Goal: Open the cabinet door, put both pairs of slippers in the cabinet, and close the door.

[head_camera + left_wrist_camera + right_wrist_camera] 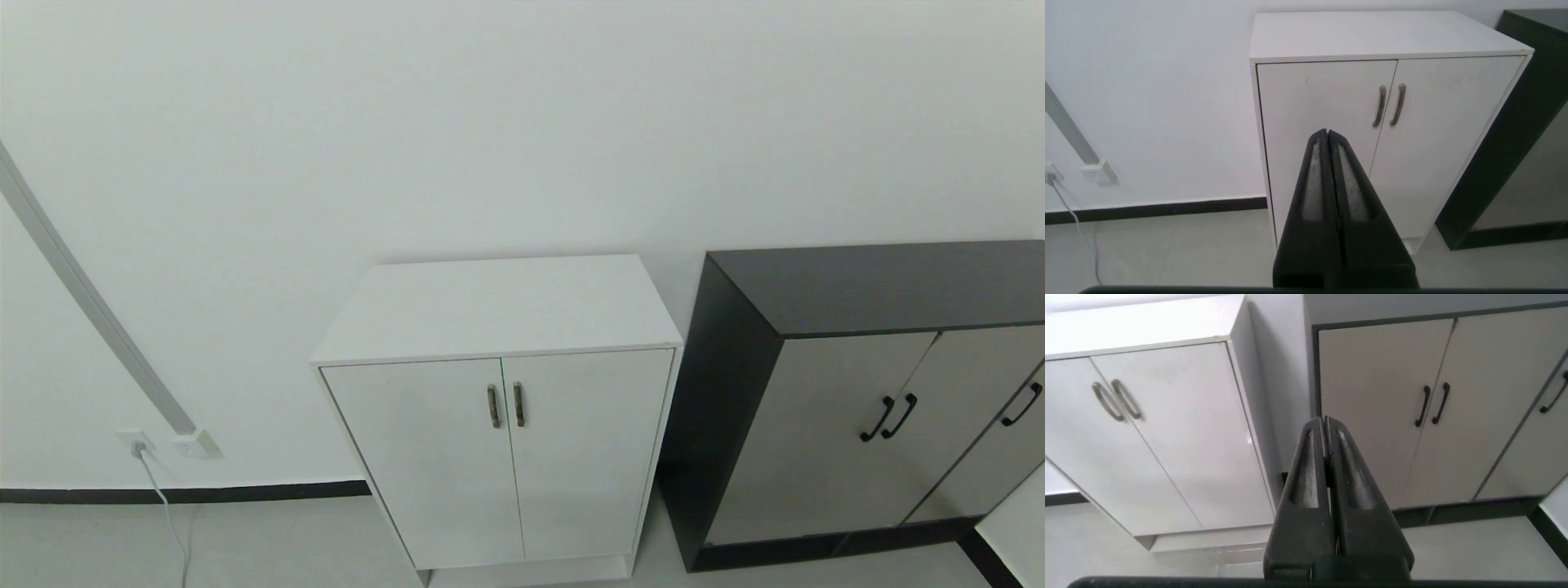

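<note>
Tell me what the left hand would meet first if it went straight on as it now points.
Probably the white cabinet's left door; the left hand is clearly apart from it, though depth is unclear.

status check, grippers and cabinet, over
Left gripper shut, empty. Right gripper shut, empty. White cabinet doors both closed. Dark cabinet beside it, on the right.

Head view: white cabinet (pixel 424 457) base cut by bottom edge; dark cabinet (pixel 727 392) runs off right edge; cable (pixel 167 514) leaves frame below.
</note>
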Controlling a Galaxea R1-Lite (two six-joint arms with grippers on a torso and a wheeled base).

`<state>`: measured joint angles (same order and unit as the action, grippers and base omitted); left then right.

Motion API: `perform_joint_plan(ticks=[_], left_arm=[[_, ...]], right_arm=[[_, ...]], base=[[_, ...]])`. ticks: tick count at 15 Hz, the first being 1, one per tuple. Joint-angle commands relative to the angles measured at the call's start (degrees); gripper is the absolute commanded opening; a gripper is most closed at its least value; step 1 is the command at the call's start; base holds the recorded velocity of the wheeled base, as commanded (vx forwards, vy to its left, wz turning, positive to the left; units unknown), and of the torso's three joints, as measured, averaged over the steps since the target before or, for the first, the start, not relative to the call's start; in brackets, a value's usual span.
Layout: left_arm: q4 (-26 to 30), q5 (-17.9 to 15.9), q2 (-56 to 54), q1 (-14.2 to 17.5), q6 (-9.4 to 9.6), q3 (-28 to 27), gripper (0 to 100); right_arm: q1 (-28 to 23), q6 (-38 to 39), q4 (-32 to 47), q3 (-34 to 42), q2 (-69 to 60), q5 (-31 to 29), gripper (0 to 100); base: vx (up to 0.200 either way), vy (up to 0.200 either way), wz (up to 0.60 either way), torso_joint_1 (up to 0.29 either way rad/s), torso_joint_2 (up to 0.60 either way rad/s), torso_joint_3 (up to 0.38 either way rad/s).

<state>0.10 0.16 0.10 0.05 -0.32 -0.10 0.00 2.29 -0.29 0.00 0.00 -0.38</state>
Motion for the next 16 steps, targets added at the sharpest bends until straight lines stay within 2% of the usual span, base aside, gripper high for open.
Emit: perform_joint_plan(ticks=[1,16], left_arm=[[0.0,0.0,0.0,0.0,-0.03,0.0,0],[0.0,0.0,0.0,0.0,-0.03,0.0,0]], right_arm=[[0.0,0.0,-0.1,0.0,0.0,-0.2,0],[0.0,-0.3,-0.1,0.0,0.0,0.0,0]], base=[[0.000,0.000,0.00,0.000,0.00,0.000],[0.000,0.000,0.00,0.000,0.00,0.000]])
